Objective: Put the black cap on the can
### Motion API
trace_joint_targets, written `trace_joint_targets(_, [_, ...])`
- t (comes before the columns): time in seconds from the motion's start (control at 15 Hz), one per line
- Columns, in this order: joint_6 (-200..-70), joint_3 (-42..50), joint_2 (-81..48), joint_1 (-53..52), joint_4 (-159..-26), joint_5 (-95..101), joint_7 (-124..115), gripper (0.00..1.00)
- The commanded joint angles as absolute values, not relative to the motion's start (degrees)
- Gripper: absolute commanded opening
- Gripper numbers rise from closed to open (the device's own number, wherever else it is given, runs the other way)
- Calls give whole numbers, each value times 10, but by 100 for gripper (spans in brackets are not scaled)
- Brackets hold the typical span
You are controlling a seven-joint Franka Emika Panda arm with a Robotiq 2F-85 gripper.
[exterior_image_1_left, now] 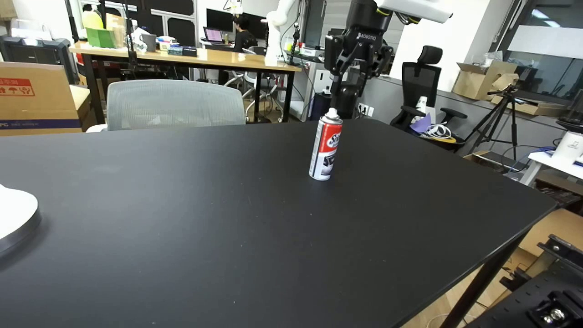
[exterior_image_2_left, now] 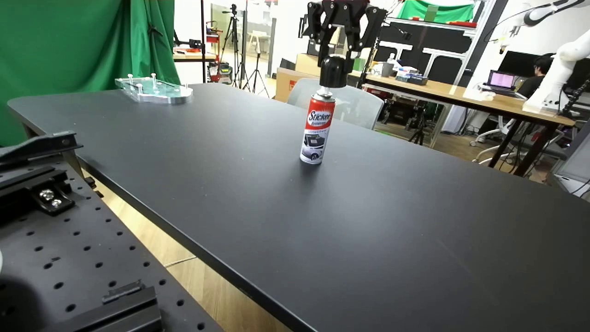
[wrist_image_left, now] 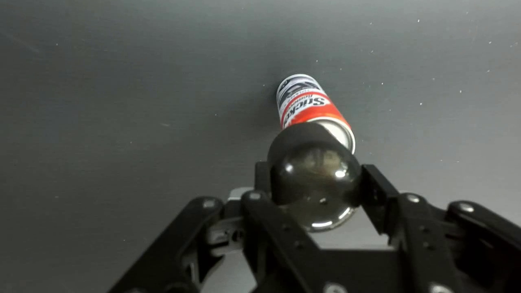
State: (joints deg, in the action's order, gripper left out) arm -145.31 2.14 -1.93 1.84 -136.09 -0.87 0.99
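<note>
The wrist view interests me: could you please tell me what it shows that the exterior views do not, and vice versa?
Only the wrist view looks down onto the glossy domed top of the black cap. Only the exterior views show the mesh-backed chair, the tan desk and the laptop. All share the upright can, the dark table and the tool gripping the black cap.

One can [exterior_image_2_left: 317,131], one cap [exterior_image_2_left: 333,72], one pair of jaws, one tabletop [exterior_image_1_left: 205,205]. Also: one slab [exterior_image_2_left: 159,93] in an exterior view, one person [exterior_image_1_left: 245,39], one laptop [exterior_image_1_left: 213,35], at least two monitors [exterior_image_1_left: 219,19], one grey chair [exterior_image_1_left: 175,105], at least one black chair [exterior_image_1_left: 421,79], at least two boxes [exterior_image_1_left: 36,107].
</note>
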Motion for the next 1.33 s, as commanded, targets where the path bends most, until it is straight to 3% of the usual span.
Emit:
trace_joint_targets(0.0, [-1466, 21, -19, 18, -1363, -1, -5, 32])
trace_joint_targets(1.27, [-1465, 5, -50, 15, -1347, -74, 44, 32])
